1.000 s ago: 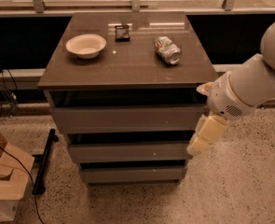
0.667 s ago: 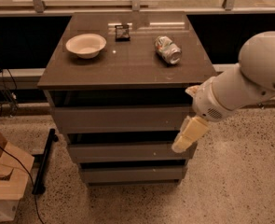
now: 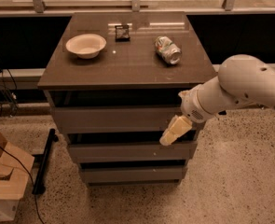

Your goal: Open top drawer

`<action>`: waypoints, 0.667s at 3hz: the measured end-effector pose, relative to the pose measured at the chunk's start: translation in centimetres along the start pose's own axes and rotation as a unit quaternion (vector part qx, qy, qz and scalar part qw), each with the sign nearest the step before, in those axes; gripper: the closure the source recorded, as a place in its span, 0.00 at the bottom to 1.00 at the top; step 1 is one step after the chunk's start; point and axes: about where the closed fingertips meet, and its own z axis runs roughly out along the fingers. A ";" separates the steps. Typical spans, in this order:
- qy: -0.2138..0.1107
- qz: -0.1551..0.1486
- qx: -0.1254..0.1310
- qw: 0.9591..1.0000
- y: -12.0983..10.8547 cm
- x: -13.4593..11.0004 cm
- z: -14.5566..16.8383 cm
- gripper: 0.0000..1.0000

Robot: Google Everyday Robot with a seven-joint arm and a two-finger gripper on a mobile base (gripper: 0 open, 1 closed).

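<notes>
At the right end of the cabinet, the gripper [image 3: 175, 130] hangs down from the white arm [image 3: 242, 87]. It sits right over the lower right corner of the top drawer [image 3: 113, 119], about where the dark gap above the middle drawer front [image 3: 127, 152] starts. It's fully open and doesn't have hold of anything. From this angle it's just a pale wedge, and it might be touching the panel or only hovering in front of it.

Progress-wise, I'd say basically nothing is done yet. The top drawer is the big grey front straight under the tabletop [image 3: 127, 71], and it looks flush with the cabinet, not pulled out at all. So what's left is getting a hold on an edge (there's no handle) and then the whole pull outward.

Other stuff around:
- white bowl [image 3: 85, 45] on the left of the top
- crushed can [image 3: 168, 50] lying on its side to the right
- small dark object [image 3: 122, 32] at the back between them
- cardboard box [image 3: 6, 190] and a black bar [image 3: 44, 160] on the floor to the left

None of it blocks the drawer's path. The floor in front looks free, so my guess is the awkward bit is gripping that plain front.
</notes>
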 end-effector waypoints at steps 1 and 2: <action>-0.003 0.016 -0.015 1.000 -2.4 0.7 3.7 0.00; 0.001 0.038 -0.030 0.999 -4.3 2.0 6.9 0.00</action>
